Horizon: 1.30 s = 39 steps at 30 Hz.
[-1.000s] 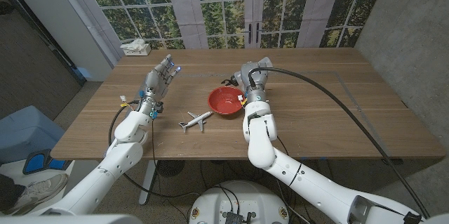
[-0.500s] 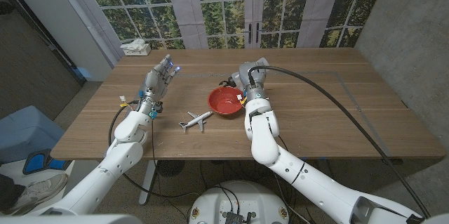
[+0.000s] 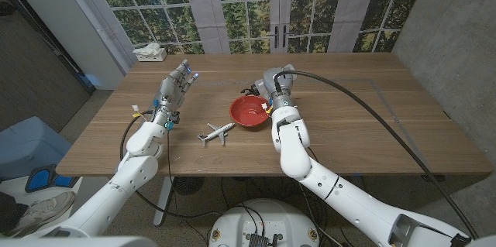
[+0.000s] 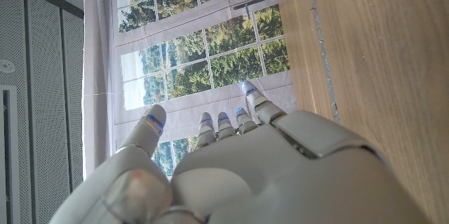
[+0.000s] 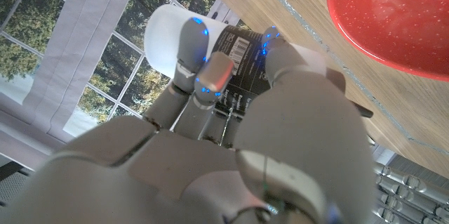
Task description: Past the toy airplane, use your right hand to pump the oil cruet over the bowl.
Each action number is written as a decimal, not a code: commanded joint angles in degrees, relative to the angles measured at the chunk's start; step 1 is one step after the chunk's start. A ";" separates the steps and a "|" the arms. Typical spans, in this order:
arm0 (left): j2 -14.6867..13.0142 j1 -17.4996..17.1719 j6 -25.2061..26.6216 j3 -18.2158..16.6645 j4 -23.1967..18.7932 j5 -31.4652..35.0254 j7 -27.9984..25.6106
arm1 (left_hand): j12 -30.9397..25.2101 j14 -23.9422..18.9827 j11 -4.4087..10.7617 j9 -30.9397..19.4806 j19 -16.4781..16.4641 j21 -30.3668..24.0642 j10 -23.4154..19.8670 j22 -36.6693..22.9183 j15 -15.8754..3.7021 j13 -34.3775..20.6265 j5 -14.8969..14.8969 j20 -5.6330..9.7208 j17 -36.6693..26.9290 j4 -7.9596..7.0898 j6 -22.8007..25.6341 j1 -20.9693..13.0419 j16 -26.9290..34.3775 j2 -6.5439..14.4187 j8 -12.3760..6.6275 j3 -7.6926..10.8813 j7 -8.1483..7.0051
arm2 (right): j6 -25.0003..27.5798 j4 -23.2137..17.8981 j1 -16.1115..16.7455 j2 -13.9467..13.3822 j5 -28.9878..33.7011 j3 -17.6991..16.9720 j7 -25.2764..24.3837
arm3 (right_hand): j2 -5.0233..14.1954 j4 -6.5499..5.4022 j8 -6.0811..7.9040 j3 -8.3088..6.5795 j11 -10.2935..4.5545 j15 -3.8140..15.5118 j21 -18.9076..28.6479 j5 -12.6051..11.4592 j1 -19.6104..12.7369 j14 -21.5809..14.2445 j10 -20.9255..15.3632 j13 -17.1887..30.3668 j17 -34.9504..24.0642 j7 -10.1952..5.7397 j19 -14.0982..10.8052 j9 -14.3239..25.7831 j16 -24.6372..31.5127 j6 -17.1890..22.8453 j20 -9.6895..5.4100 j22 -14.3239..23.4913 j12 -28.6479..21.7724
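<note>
**A robot test room with a garden-side window wall**

A plain wooden worktop is standing before tall, white-framed glass doors that are looking out on green trees. Pale curtains are hanging between the panes. Grey panelled walls are closing in both sides. A tissue box is sitting at the worktop's far corner. Thick black cable is trailing across the wood.

Your right hand sits just behind the red bowl. The toy airplane lies near the bowl on the surface. Your left hand stands apart, fingers spread.
</note>
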<state>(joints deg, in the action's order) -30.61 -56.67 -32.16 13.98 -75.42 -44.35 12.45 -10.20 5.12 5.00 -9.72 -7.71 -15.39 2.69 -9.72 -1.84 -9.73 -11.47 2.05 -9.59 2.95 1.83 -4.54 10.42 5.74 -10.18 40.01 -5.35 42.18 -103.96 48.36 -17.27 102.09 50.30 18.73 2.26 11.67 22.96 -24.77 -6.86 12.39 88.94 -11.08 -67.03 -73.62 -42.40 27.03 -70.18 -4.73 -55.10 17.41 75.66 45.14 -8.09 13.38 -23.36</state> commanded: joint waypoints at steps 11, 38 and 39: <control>0.27 0.80 0.35 0.34 0.45 0.12 0.16 | -0.54 0.13 -0.03 -0.09 -0.74 0.25 0.02 -0.26 -3.79 -0.22 -0.26 1.66 -0.18 0.23 -0.23 -0.03 -0.19 4.02 -0.13 0.07 -0.40 | 0.30 1.13 -0.37 0.94 2.24 -0.65 1.89 | 5.46 -2.86 0.41 -2.80 7.49 0.07 -1.03 -0.30 2.09 0.57 -26.69 23.73 -0.12 9.15 1.15 4.19 0.15 12.21 -4.27 -1.29 -10.34; 0.23 1.37 1.13 0.76 0.64 0.48 -0.10 | -0.54 0.14 0.09 -0.10 -0.97 0.74 0.04 -0.28 -3.82 -0.22 -0.20 1.67 -0.15 0.35 -0.22 -0.20 -0.21 3.80 -0.14 -0.15 -0.44 | 4.20 2.66 0.27 2.04 0.54 -1.33 -3.09 | 5.07 -2.20 -11.04 -5.16 1.10 0.09 -2.64 0.61 -1.19 2.01 -5.37 5.60 0.65 1.84 1.41 -0.89 -4.99 -3.70 -4.56 -2.84 12.26; 0.22 1.37 1.13 0.77 0.63 0.48 -0.11 | -0.53 0.16 0.16 -0.10 -0.97 0.77 0.07 -0.28 -3.83 -0.22 -0.19 1.67 -0.15 0.35 -0.22 -0.22 -0.22 3.82 -0.14 -0.16 -0.42 | 4.21 2.65 0.26 2.01 0.44 -1.31 -3.21 | 4.99 -2.19 -11.24 -5.16 0.95 0.10 -2.67 0.62 -1.22 2.32 -5.09 5.44 0.94 1.58 1.42 -0.98 -5.43 -4.23 -4.56 -2.84 12.36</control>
<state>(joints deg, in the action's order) -30.37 -55.44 -31.24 14.61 -74.84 -44.01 12.51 -10.20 5.12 5.00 -9.72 -8.32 -14.95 2.69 -9.72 -1.84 -9.73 -11.47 2.05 -9.61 3.12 1.64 -4.55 10.42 5.74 -10.18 39.82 -5.53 45.23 -101.80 48.48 -15.45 103.25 49.04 17.81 4.07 12.94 12.31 -26.06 -5.12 12.40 86.43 -10.40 -65.22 -70.88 -44.15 32.97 -69.43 -2.35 -53.91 16.58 70.89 42.50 -7.67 10.39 -11.54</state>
